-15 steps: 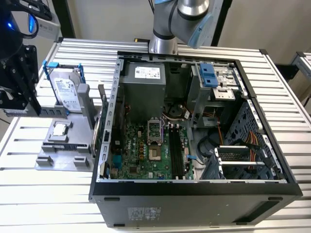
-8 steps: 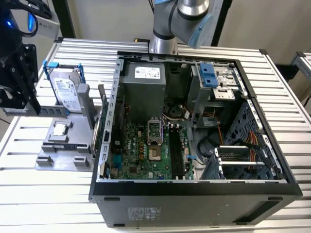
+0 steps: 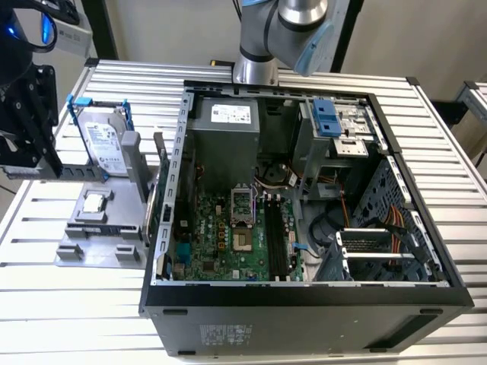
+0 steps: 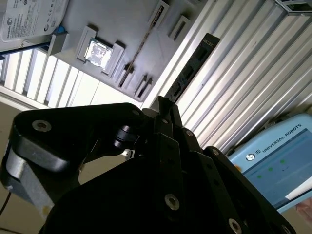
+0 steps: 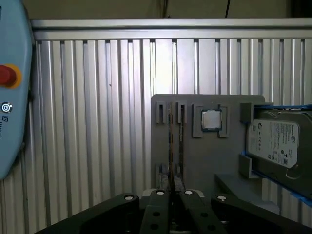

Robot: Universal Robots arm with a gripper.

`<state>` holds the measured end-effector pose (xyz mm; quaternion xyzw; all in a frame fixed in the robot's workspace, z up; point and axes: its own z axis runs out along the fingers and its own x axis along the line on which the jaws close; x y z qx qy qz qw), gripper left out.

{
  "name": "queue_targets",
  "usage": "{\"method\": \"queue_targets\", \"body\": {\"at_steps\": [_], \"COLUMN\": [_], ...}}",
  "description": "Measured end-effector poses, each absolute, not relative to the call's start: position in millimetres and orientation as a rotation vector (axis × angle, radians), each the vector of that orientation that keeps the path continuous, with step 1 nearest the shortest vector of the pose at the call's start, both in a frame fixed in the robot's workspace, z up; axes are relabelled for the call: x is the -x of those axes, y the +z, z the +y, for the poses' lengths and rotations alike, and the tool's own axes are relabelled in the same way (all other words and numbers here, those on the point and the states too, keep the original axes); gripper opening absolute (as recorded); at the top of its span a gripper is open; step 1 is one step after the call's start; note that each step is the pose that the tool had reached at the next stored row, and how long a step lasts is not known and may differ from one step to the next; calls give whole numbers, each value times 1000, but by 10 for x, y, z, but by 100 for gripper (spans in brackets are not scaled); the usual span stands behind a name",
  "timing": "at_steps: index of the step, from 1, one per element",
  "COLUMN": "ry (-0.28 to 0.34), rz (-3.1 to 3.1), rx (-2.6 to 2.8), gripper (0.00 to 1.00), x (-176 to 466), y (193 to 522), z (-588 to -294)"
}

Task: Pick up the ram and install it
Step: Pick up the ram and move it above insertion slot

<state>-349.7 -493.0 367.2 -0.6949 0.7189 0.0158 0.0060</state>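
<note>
The black two-fingered hand (image 5: 170, 195) has its fingers drawn in tight on the ram (image 4: 192, 66), a long, thin, dark circuit-board stick with dark chips. The stick runs out from between the fingertips. It is edge-on in the first wrist view and shows its flat face in the second wrist view. It appears to hang just above the flat grey holder plate (image 5: 204, 156) rather than sit in one of its slots, though the angle leaves that uncertain.

On the plate, a small square silver processor chip (image 5: 211, 119) lies in a recess. Beside the chip stands a silver hard drive in a blue bracket (image 5: 278, 139). The plate rests on the ribbed aluminium worktop (image 5: 97, 122), where a pale-blue pendant with a red button (image 5: 9, 97) also lies.

In the exterior view the hand is at about nine o'clock, by the exterior view's left edge, and the plate is at roughly four o'clock from it. At three o'clock of the plate lies the open black computer case (image 3: 304, 304). The green motherboard (image 3: 221, 236) is on the case floor, with long black memory slots (image 3: 278, 236) at its three o'clock side, well apart from the ram.
</note>
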Motion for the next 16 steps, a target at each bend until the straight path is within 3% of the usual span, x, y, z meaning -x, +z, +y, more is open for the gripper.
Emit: {"method": "queue_targets", "body": {"at_steps": [16], "ry": [49], "rz": [2250], "rx": [2175], "gripper": [0], "x": [3497], "y": [3808], "z": [-4913]}}
